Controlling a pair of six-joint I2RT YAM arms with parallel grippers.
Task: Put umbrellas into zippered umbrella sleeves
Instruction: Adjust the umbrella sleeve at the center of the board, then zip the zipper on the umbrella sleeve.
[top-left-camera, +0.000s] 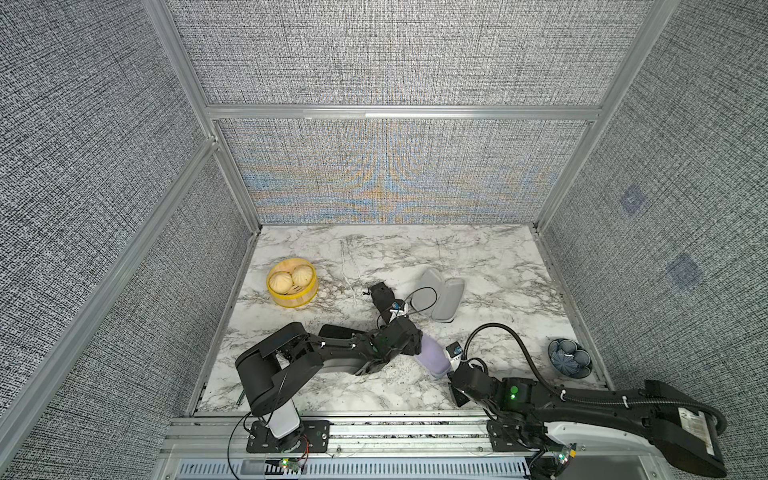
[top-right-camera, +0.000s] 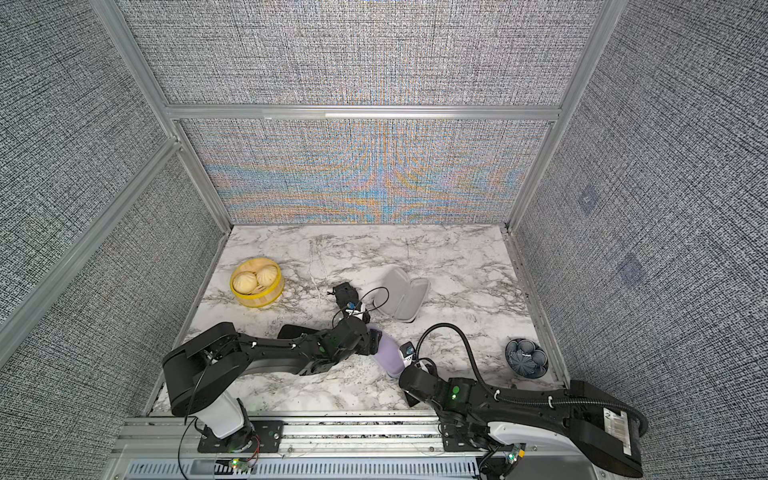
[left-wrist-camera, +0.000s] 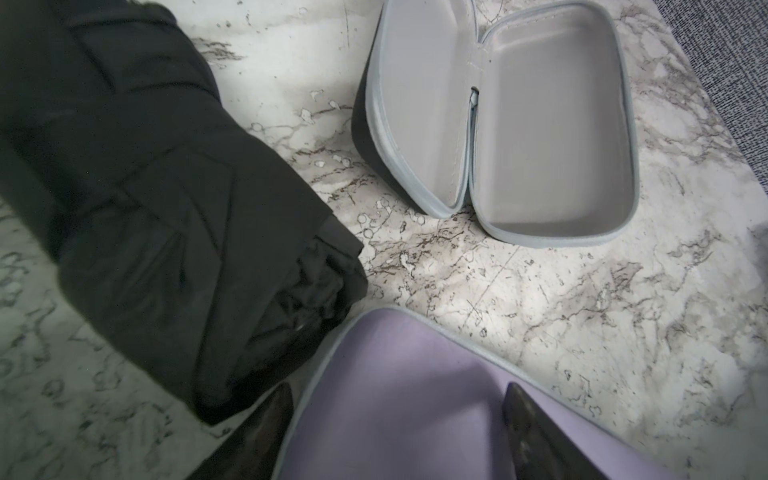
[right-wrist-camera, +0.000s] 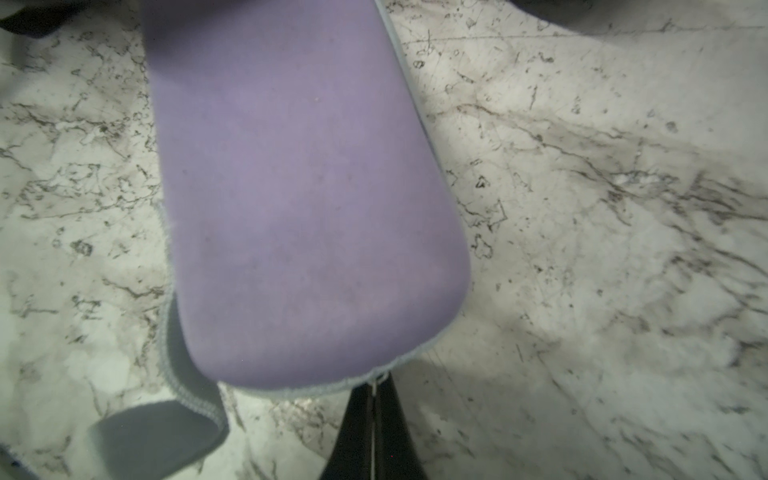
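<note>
A lavender zippered sleeve (top-left-camera: 432, 353) lies near the table's front centre, lid down, with its zipper edge parted along one side (right-wrist-camera: 166, 428). My left gripper (left-wrist-camera: 399, 432) stands open astride one end of it, one finger (left-wrist-camera: 266, 432) beside the zipper edge, the other (left-wrist-camera: 536, 432) over the lavender shell; I cannot tell if they touch. My right gripper (right-wrist-camera: 376, 390) is shut on the zipper pull at the sleeve's other end. A black folded umbrella (left-wrist-camera: 166, 208) lies beside it. Behind them a black sleeve (top-left-camera: 440, 295) lies open, its grey inside showing.
A yellow steamer basket (top-left-camera: 292, 282) with two buns stands at the back left. A dark blue bowl (top-left-camera: 569, 357) sits by the right wall. Another black object (top-left-camera: 338, 331) lies partly hidden under my left forearm. Fabric walls close three sides.
</note>
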